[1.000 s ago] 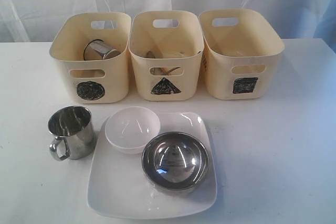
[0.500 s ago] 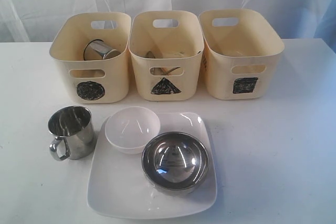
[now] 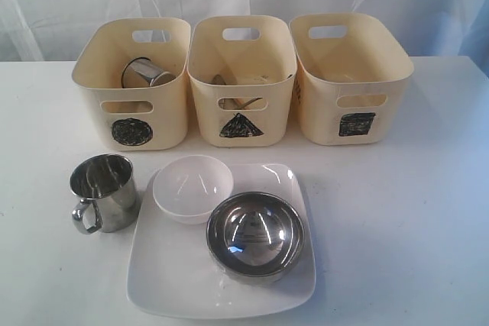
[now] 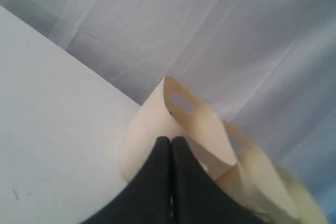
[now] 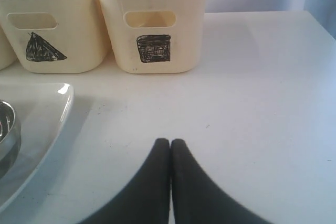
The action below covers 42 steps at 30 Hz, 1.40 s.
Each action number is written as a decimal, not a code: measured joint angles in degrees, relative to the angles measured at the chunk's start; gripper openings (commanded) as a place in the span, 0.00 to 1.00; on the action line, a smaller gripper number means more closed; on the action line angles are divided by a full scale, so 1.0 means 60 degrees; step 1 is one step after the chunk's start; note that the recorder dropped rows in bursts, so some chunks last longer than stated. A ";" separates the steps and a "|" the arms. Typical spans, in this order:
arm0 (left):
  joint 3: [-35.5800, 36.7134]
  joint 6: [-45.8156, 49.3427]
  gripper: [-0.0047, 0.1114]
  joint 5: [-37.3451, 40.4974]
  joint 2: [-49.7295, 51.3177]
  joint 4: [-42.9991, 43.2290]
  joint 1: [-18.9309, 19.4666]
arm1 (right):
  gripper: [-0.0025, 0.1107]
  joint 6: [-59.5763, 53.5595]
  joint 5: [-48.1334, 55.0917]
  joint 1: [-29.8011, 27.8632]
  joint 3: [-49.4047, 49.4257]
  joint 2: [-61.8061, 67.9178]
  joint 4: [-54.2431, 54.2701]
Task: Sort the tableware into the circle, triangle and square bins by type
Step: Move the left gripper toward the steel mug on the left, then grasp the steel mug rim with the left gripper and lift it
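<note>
No movement: three bins (image 3: 168, 124) (image 3: 202, 124) (image 3: 317, 124), two mugs (image 3: 103, 192) (image 3: 145, 74).

Markings, near walls: left bin (image 3: 172, 112), black scribbled circle (image 3: 131, 132); middle bin (image 3: 202, 108), black triangle (image 3: 241, 126); right bin (image 3: 317, 116), black square (image 3: 357, 124). No lettering, brands or numbers legible.

You have changed nothing in this last second. Look from the earlier pictures to now and you see no move at all: not one thing on the desk (image 3: 412, 211) or in the bins (image 3: 208, 104) has shifted, come or gone.
</note>
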 measured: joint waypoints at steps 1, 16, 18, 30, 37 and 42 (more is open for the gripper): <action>0.0000 -0.0430 0.04 -0.0060 0.0000 -0.0065 0.0000 | 0.02 0.0000 0.0000 0.0000 0.0000 0.0000 0.0000; -0.6174 0.2642 0.04 0.6402 0.4838 0.1021 0.0000 | 0.02 0.0000 0.0048 0.0000 0.0000 0.0000 0.0000; -0.6982 0.4122 0.04 0.7419 0.5952 0.0654 0.0000 | 0.02 0.0000 0.0048 0.0000 0.0000 0.0000 0.0000; -0.8716 0.9090 0.57 0.9247 1.1627 -0.1590 0.0000 | 0.02 0.0000 0.0048 0.0000 0.0000 0.0000 0.0000; -0.8739 0.9510 0.56 0.8904 1.3054 -0.2183 -0.0156 | 0.02 0.0000 0.0048 0.0000 0.0000 0.0000 0.0000; -0.8739 0.9502 0.56 0.8077 1.3667 -0.2159 -0.1138 | 0.02 0.0000 0.0048 0.0000 0.0000 0.0000 0.0000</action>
